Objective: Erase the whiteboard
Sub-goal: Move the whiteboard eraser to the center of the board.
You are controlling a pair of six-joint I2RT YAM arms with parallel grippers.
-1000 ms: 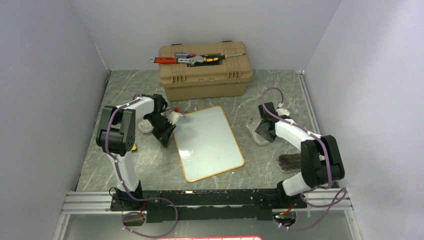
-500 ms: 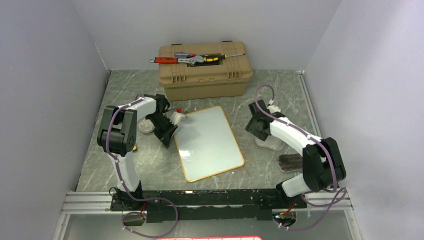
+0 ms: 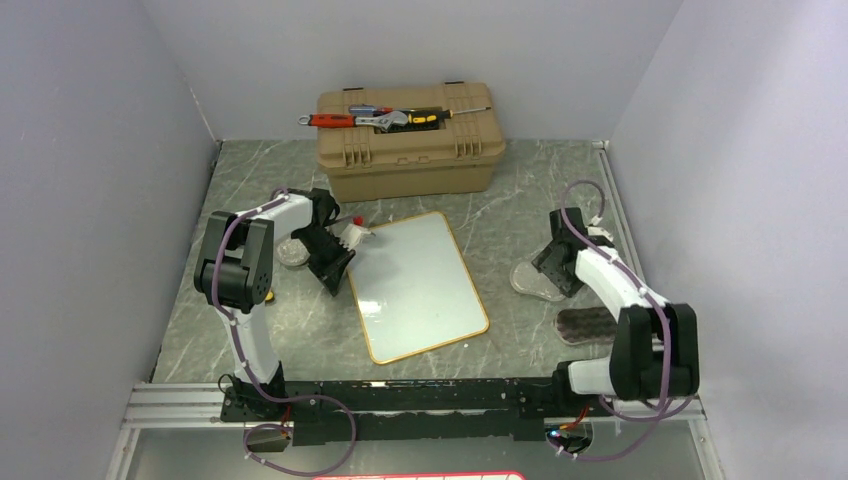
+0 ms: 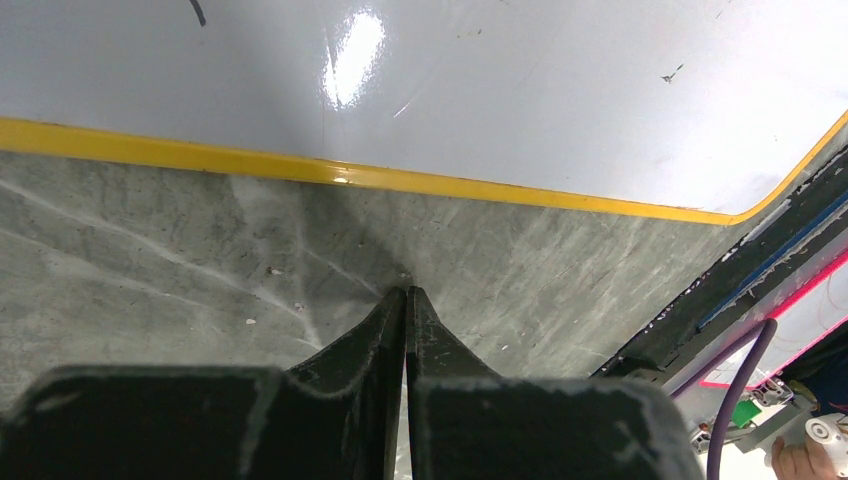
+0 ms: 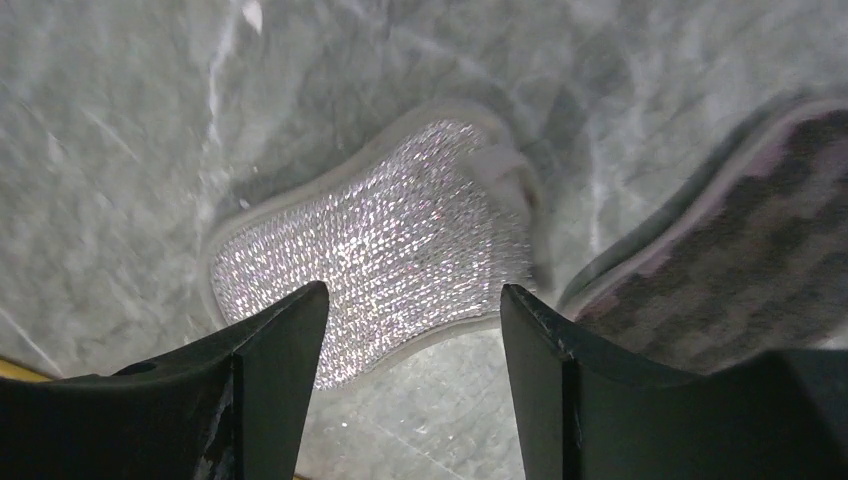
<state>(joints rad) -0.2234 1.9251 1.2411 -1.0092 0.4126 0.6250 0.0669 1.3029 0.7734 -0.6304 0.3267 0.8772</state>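
The whiteboard (image 3: 418, 288) lies flat in the middle of the worktop (image 3: 250, 320). The left gripper (image 4: 405, 297) sits just off its yellow left rim, fingers pressed together on nothing. Well off to the right, the right gripper (image 5: 412, 305) hangs spread wide over a glittery silver pad (image 5: 380, 250), holding nothing.

Plain pale grey-violet walls (image 3: 90, 150) close in a grey, white-veined marble tabletop (image 3: 540, 190) on three sides, evenly lit.
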